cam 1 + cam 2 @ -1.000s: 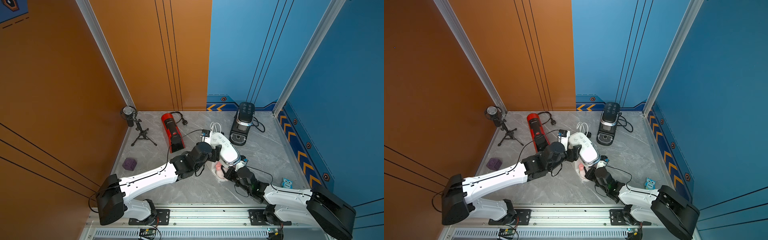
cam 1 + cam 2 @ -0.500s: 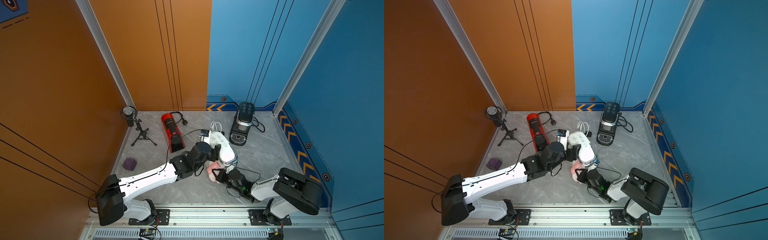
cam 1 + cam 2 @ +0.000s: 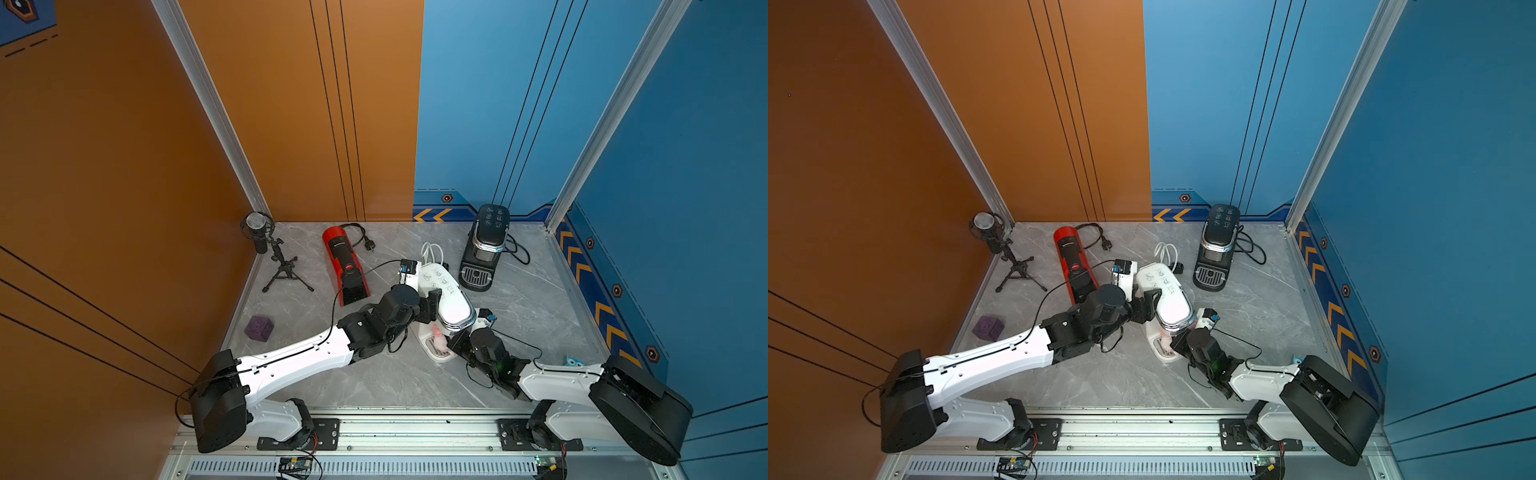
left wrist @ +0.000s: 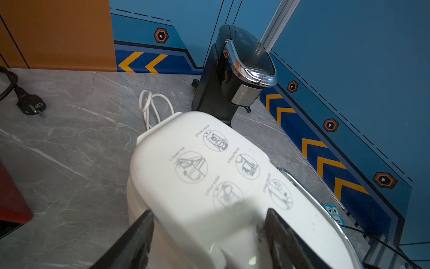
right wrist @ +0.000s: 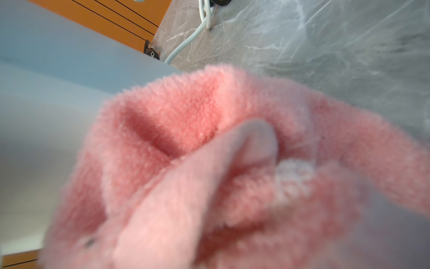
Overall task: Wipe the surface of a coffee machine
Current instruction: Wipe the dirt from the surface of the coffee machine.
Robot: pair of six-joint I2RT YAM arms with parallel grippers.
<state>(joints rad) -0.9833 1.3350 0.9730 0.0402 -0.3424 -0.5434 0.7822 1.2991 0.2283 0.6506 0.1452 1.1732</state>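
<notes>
White coffee machine (image 3: 446, 293): table centre, upright, pictograms on lid.
Left gripper (image 4: 209, 221): jaws spread wide, clasping the machine's body from its 8 o'clock side.
Right gripper (image 3: 449, 341): clenched on the pink cloth, reaching in from 4 o'clock.
Pink cloth (image 5: 209, 163): beneath the brew head, at the machine's 6 o'clock.
Black coffee machine (image 3: 484, 249): 1 o'clock, apart.
Red coffee machine (image 3: 345, 266): 10 o'clock.

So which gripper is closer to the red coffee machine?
Left. The left gripper grips the white coffee machine from its side toward the red coffee machine; the right gripper, holding the pink cloth, is at the white machine's front, farther away.
</notes>
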